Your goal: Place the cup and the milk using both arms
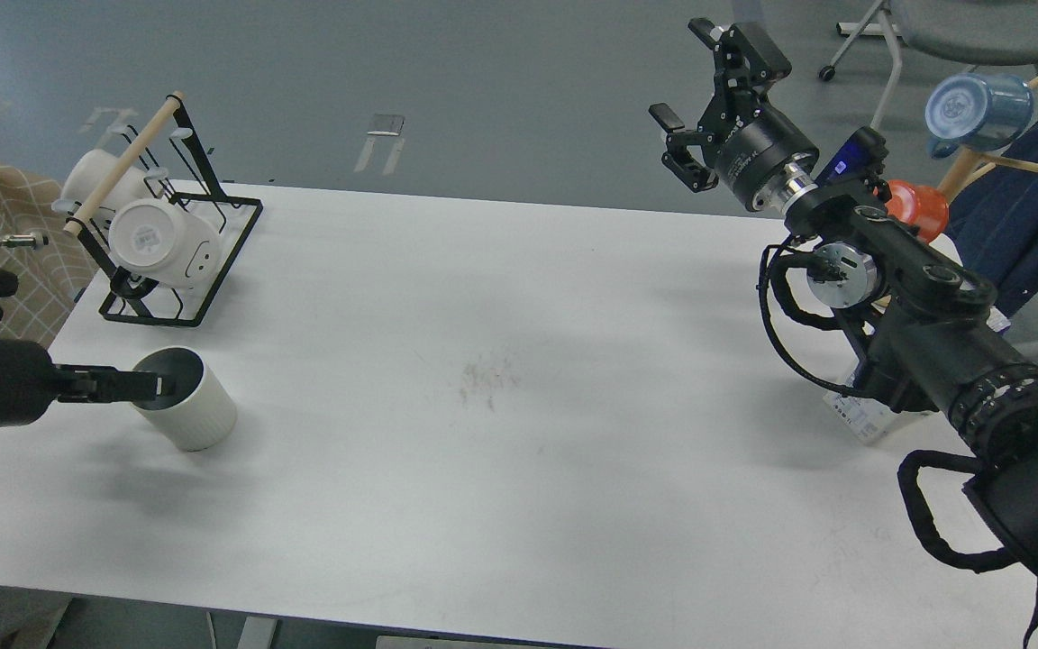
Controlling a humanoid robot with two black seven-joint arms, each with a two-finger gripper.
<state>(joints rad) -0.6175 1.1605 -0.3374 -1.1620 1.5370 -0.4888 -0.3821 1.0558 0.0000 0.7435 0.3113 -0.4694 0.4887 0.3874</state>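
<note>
Leftmost, left gripper (161, 386) reaching sideways over the rim of the ribbed off-white cup (186, 399) near the table (501, 379) edge, jaws seemingly pinching its wall, ready for carrying. Farther right, right gripper (688, 106) raised, jaws spread, empty; milk (863, 416) mostly hidden beneath that arm.

Left arm enters at 9 o'clock, low, forearm about level, pointing toward 3 o'clock. Left gripper (159, 386) at its far end: fingers reach over the cup (190, 406) rim, one seems inside; jaw state unreadable from this angle. Right arm comes in from 4 o'clock, runs up toward 11 o'clock, wrist raised high. Right gripper (692, 106) is in the air, fingers spread wide, holding nothing.
</note>
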